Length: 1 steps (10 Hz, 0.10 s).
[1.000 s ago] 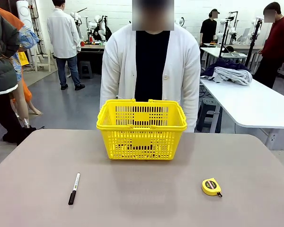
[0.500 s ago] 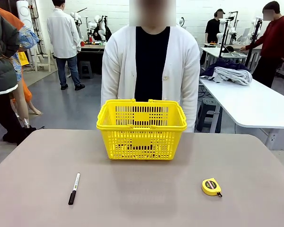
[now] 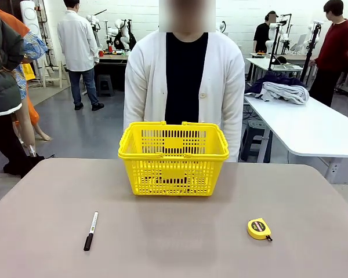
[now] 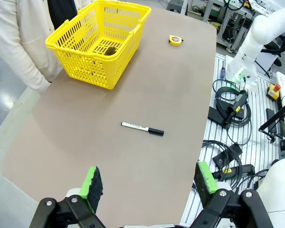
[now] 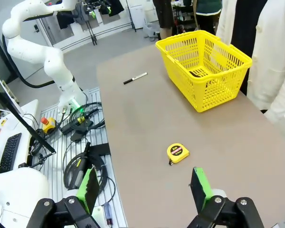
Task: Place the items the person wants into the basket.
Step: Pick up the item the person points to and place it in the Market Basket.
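— Basket (image 3: 173,157) of yellow lattice plastic stands at the far middle of the table (image 3: 180,243), handles folded down, directly before the person (image 3: 185,87) in a white cardigan. Something dark lies on its floor; what it is cannot be told.

— And the grippers?

— Left gripper (image 4: 148,181) hangs above the table's near edge, fingers spread wide, gripping nothing. Right gripper (image 5: 145,185) likewise, jaws fully apart and empty.

— What lies outside?

— A black marker with white barrel (image 3: 91,230) lies near left, a yellow tape measure (image 3: 259,229) near right, well apart.
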Tool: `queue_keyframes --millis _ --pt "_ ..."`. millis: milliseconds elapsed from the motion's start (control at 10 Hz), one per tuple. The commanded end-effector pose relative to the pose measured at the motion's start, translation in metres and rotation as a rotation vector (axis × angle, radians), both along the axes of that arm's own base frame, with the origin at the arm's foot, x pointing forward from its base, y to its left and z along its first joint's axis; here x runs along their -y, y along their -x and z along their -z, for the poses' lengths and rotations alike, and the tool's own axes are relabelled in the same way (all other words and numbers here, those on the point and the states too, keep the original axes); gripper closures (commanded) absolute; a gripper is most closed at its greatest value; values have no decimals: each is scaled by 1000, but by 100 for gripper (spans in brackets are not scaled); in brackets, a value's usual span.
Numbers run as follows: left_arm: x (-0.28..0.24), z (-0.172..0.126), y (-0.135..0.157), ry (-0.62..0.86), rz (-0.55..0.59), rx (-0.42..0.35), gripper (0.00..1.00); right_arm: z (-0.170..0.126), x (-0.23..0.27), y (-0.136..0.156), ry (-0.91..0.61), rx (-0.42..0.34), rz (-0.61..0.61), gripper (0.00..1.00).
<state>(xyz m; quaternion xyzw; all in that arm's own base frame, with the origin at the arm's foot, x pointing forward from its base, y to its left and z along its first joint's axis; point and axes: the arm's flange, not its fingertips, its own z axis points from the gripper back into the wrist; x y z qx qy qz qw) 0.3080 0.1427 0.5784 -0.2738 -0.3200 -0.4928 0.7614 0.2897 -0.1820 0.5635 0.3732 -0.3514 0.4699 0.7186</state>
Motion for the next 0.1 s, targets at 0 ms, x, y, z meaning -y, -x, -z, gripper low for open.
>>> queue_keyframes --millis 0 --pt "-1 1 1 14 14 20 0 -1 2 -2 -17 19 -12 0"
